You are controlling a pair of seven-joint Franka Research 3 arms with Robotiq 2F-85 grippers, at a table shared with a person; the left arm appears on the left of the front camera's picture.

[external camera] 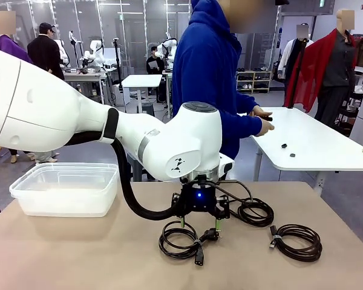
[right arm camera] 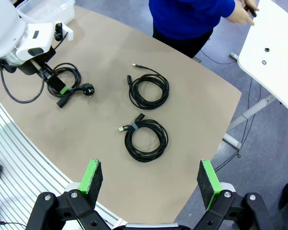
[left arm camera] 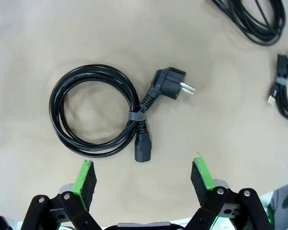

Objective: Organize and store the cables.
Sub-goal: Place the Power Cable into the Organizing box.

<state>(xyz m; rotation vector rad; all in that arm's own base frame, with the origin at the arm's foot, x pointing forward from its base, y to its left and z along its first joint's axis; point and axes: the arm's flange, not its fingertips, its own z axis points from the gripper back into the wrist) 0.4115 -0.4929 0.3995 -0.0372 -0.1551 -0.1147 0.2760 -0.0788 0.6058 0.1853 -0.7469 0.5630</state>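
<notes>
Beige tabletop (external camera: 60,254) spreads under both my claws. My left claw (left arm camera: 143,166) hangs wide open and empty just above the power cord coil (left arm camera: 55,108), which lies at 11 o'clock from my pads. Close up I make out its two-pin plug (left arm camera: 173,82) and grey tie (left arm camera: 136,116). My right claw (right arm camera: 150,166), also open and empty, looks down from high on a second coil (right arm camera: 149,105) and a third coil (right arm camera: 145,157), both at 12 o'clock. From the front, a clear bin (external camera: 60,202) sits at 9 o'clock.
</notes>
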